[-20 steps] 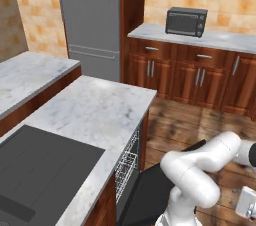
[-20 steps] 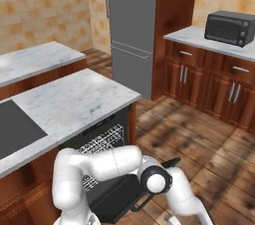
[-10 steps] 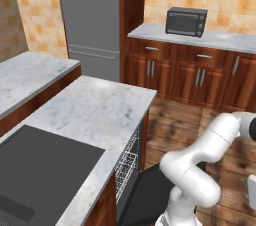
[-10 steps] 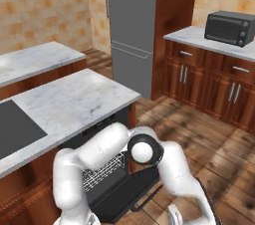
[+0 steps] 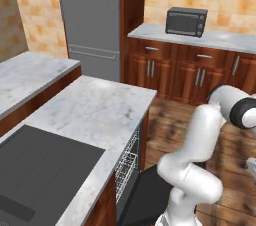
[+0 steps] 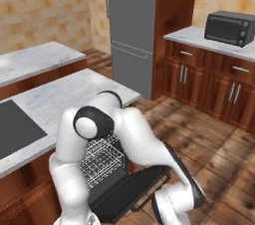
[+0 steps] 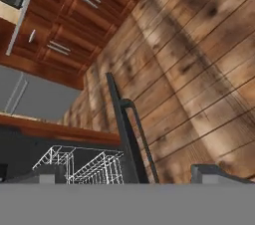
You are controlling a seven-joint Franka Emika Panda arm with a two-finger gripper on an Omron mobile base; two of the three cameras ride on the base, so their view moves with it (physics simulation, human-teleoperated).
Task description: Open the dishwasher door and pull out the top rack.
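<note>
Black dishwasher door (image 6: 130, 189) lies folded down flat over the wooden floor (image 6: 219, 154), below the marble bench (image 5: 95, 115) edge; white top rack (image 6: 102, 162) still sits inside the dishwasher; tool (image 7: 134, 176) fingers spread apart, holding nothing.

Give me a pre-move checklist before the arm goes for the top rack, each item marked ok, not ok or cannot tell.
1. Dishwasher door folded down flat: ok.
2. Top rack visible inside the opening: ok.
3. Top rack pulled out over the door: not ok, it sits inside.
4. Gripper open and holding nothing: ok.
5. Gripper lined up with the rack front: cannot tell; hand view looks along the door edge.
6. Door handle clear of the fingers: ok.
</note>
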